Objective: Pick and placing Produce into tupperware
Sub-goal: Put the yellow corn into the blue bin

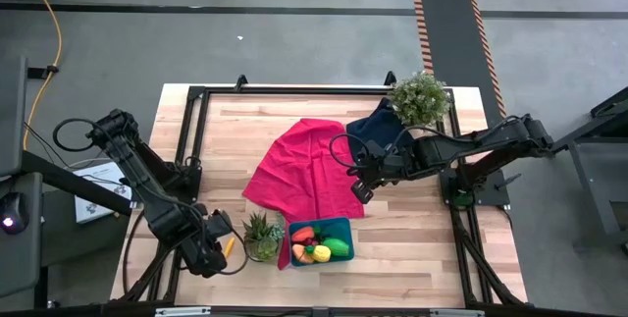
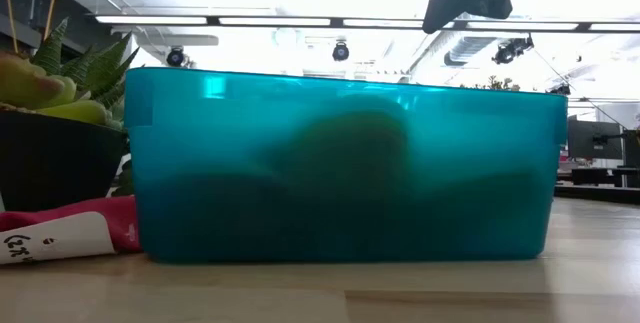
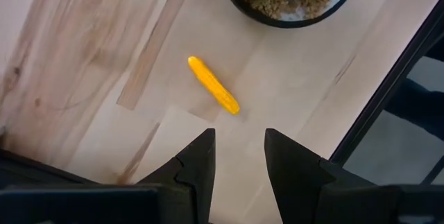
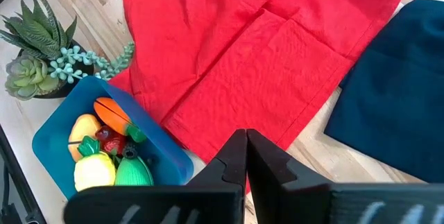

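The thin yellow stick point(image 3: 214, 85) lies flat on the bare wood near the table's near-left corner point(image 1: 229, 246). My left gripper point(image 3: 239, 148) is open and hangs just short of it, touching nothing. The teal tupperware point(image 1: 334, 222) sits at the near edge, its wall point(image 2: 340, 163) filling the low view. It holds a red-orange carrot point(image 4: 114, 116), a green oval point(image 4: 133, 172), a yellow piece point(image 4: 94, 172) and an orange piece point(image 4: 83, 128). My right gripper point(image 4: 246, 148) is shut and empty above the red cloth's near edge point(image 1: 361, 191).
A red cloth point(image 1: 304, 170) lies mid-table, its near corner by the tupperware. A navy cloth point(image 1: 378, 126) lies beyond it. A small succulent pot point(image 1: 262, 234) stands between the yellow stick and the tupperware. A leafy plant point(image 1: 420, 99) stands at the far right.
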You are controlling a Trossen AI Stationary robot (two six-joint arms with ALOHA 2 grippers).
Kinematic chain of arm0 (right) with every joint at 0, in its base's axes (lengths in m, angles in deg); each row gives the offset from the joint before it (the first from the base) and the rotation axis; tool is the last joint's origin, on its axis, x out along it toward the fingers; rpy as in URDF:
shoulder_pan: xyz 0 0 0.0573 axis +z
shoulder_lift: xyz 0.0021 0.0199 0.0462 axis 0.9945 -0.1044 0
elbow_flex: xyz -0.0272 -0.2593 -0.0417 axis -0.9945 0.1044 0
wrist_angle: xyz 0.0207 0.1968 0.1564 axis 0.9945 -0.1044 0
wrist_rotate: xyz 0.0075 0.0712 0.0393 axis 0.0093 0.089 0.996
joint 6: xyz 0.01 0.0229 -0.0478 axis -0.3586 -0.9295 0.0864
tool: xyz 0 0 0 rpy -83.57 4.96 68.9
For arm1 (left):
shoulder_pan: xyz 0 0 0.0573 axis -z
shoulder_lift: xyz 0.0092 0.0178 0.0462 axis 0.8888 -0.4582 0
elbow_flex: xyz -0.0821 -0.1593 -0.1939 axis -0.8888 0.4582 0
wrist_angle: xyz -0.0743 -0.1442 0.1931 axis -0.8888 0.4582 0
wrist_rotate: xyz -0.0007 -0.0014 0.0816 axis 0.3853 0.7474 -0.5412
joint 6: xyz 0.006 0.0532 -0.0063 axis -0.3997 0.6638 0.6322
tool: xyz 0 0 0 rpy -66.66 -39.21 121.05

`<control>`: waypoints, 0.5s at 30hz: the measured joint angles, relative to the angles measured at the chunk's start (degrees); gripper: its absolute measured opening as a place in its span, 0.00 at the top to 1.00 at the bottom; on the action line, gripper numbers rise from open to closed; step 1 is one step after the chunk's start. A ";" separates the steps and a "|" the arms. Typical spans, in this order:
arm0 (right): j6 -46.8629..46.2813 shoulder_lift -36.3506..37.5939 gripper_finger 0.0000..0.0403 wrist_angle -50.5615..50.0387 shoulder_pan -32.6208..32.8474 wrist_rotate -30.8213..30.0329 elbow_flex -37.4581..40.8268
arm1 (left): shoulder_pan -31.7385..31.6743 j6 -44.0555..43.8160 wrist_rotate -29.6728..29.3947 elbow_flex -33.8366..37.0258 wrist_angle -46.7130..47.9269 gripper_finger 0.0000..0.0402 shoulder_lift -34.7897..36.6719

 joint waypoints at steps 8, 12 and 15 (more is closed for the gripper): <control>0.74 0.00 1.00 -0.02 0.00 0.00 0.00 | 0.02 -1.52 -0.58 0.00 -0.67 0.72 0.00; 0.90 0.00 1.00 -0.02 0.00 0.00 0.00 | 0.23 -1.93 -0.63 0.00 -0.77 0.72 0.00; 0.90 0.00 1.00 -0.02 0.00 0.00 0.00 | 1.73 -4.33 -1.74 0.00 -1.41 0.72 0.00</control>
